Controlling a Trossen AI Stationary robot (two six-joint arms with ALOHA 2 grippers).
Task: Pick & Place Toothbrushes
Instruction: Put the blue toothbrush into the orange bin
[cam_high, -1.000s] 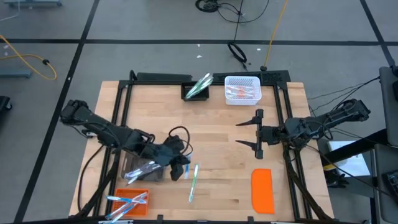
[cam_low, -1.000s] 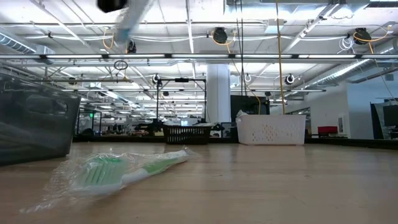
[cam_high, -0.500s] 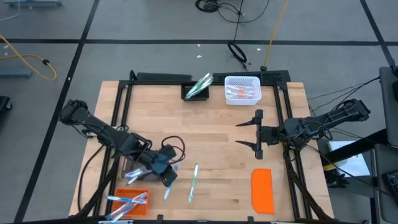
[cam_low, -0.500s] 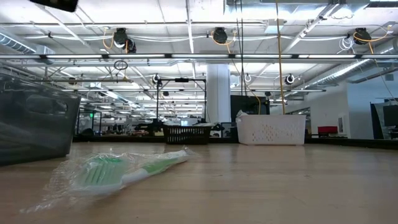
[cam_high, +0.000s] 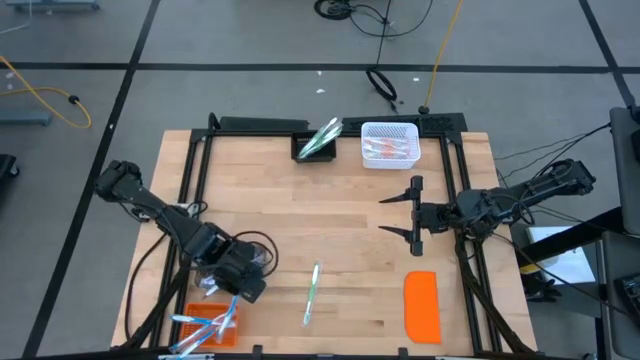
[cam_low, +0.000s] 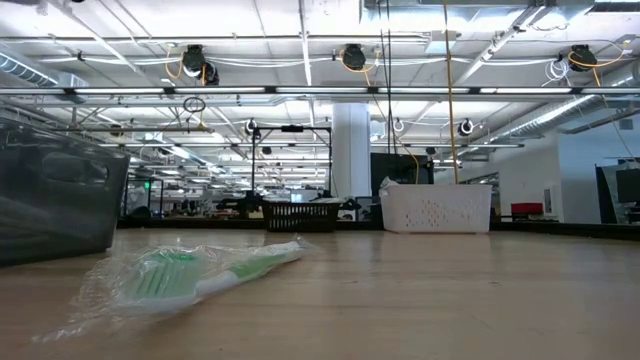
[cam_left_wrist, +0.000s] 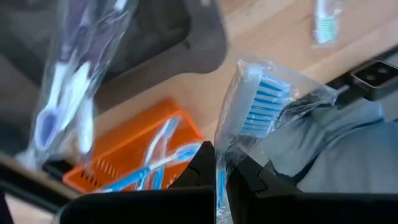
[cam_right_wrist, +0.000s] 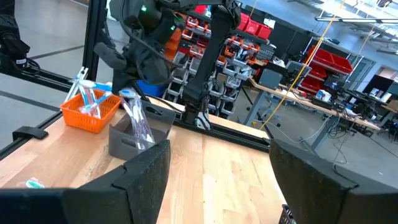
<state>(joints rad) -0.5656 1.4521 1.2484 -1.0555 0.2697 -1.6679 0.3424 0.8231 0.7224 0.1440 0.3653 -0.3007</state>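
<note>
My left gripper (cam_high: 238, 293) sits at the bench (cam_high: 340, 220) front-left, just above the basket (cam_high: 205, 328) w/ toothbrushes (cam_high: 208, 322) in it. Right gripper (cam_high: 400, 215) waits mid-right; lid (cam_high: 421, 306) lies in front of it, one wrapped toothbrush (cam_high: 311, 293) btwn lid & basket. 2 bins (cam_high: 389, 144) at the back edge.

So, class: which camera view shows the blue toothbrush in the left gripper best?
The left wrist view: the blue toothbrush, wrapped in clear plastic, shows large and close, pinched in the shut left gripper above the orange basket. The high view shows only a blue sliver. The right wrist view shows it small and distant; the low view misses it.
</note>
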